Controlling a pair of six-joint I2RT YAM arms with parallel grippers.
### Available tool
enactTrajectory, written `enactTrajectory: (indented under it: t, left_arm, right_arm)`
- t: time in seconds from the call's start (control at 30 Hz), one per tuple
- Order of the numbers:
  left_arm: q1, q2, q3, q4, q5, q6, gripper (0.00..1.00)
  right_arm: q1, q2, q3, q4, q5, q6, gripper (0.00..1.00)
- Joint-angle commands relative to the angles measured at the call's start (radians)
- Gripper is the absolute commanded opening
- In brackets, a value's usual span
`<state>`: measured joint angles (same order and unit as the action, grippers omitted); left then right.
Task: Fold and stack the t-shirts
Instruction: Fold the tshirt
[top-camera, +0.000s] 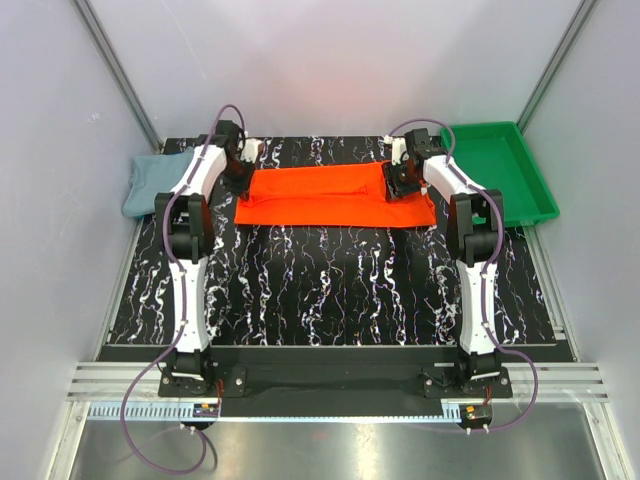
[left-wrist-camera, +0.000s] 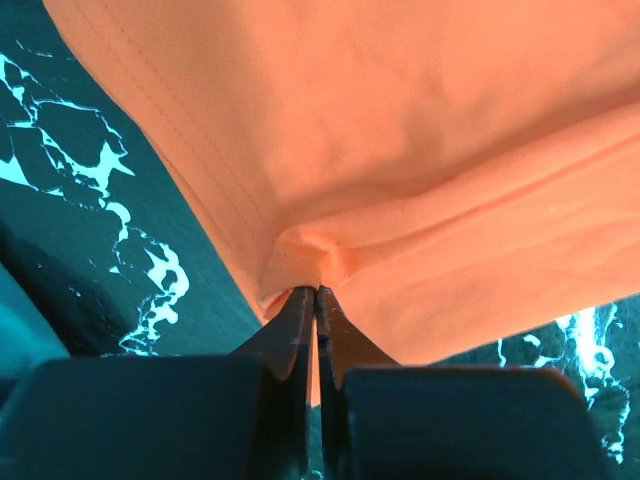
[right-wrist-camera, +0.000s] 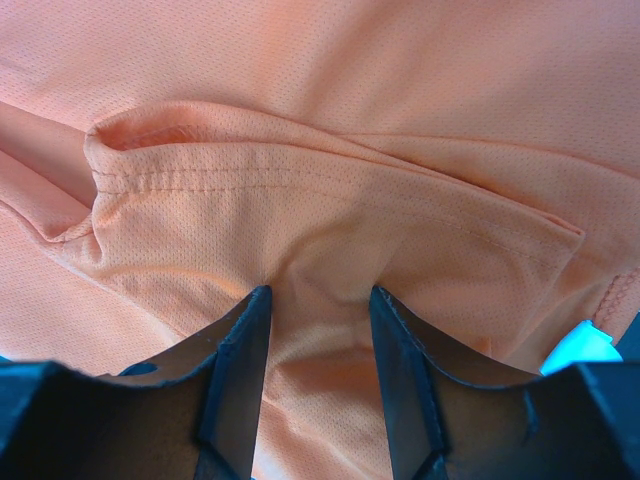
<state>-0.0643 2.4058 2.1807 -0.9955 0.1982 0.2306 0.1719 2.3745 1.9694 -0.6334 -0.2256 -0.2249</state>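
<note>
Saw the orange-red t-shirt (top-camera: 335, 197) lying flat on the black table (top-camera: 330, 290), shaped like a long strip with no sleeves sticking out. Judged that as a first fold done, with the end-to-end fold not yet made.

Found the left gripper (left-wrist-camera: 316, 300) at the left end of that shirt, fingers pinched tight on the edge of the cloth, with a small wrinkle pulled up at the tips.

Found the right gripper (right-wrist-camera: 320, 295) at the right end of the same shirt, fingers part way apart, tips pressed into the cloth with a soft hump between them. Could not call that a real hold.

Spotted the grey-blue t-shirt (top-camera: 150, 185) just past the left end of the orange-red t-shirt, lying flat and already folded. Spotted a green tray (top-camera: 500, 165) just past the right end.

Guessed part of the job as left to do: finish folding the orange-red one, then put one on top of the other.
</note>
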Motion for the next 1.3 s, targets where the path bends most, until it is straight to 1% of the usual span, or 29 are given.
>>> enactTrajectory:
  t: [0.0, 0.3, 0.63, 0.67, 0.7, 0.73, 0.77, 0.8, 0.87, 1.07, 1.1, 1.17, 1.2, 1.27]
  left_arm:
    - [0.001, 0.016, 0.059, 0.026, -0.023, -0.001, 0.00]
    - [0.001, -0.013, 0.097, 0.060, -0.066, -0.048, 0.00]
    - [0.001, 0.044, 0.159, 0.095, -0.149, -0.060, 0.00]
    - [0.001, 0.049, 0.165, 0.098, -0.163, -0.062, 0.05]
    - [0.001, 0.053, 0.169, 0.104, -0.174, -0.062, 0.21]
    - [0.000, 0.059, 0.172, 0.109, -0.183, -0.059, 0.65]
    - [-0.002, 0.061, 0.178, 0.107, -0.190, -0.060, 0.76]
    - [-0.002, 0.058, 0.179, 0.103, -0.195, -0.063, 0.83]
    - [-0.003, 0.035, 0.180, 0.092, -0.168, -0.057, 0.89]
    - [-0.020, -0.077, 0.122, 0.090, -0.117, -0.071, 0.91]
    - [-0.020, -0.079, 0.120, 0.087, -0.109, -0.071, 0.87]
    - [-0.031, -0.080, 0.126, 0.084, -0.112, -0.062, 0.84]
    - [-0.034, -0.079, 0.134, 0.078, -0.097, -0.056, 0.74]
    - [-0.045, -0.080, 0.149, 0.074, -0.043, -0.040, 0.61]
  right_arm:
    - [0.023, 0.006, -0.015, -0.052, 0.002, -0.002, 0.51]
    - [0.028, -0.015, -0.038, -0.049, 0.008, -0.024, 0.48]
    - [0.032, -0.035, -0.053, -0.049, 0.006, -0.027, 0.47]
    - [0.031, -0.037, -0.059, -0.048, 0.006, -0.027, 0.47]
    - [0.032, -0.038, -0.061, -0.048, 0.008, -0.028, 0.47]
    - [0.032, -0.043, -0.064, -0.048, 0.008, -0.028, 0.47]
    - [0.032, -0.044, -0.064, -0.049, 0.008, -0.027, 0.47]
    - [0.032, -0.046, -0.064, -0.049, 0.008, -0.028, 0.47]
    - [0.032, -0.063, -0.066, -0.043, 0.011, -0.025, 0.47]
    - [0.032, -0.155, -0.132, 0.031, 0.025, 0.012, 0.49]
    - [0.032, -0.156, -0.130, 0.028, 0.023, 0.025, 0.49]
    - [0.032, -0.153, -0.124, 0.017, 0.022, 0.036, 0.49]
    - [0.032, -0.155, -0.126, 0.015, 0.025, 0.047, 0.49]
    - [0.034, -0.173, -0.135, 0.012, 0.037, 0.059, 0.48]
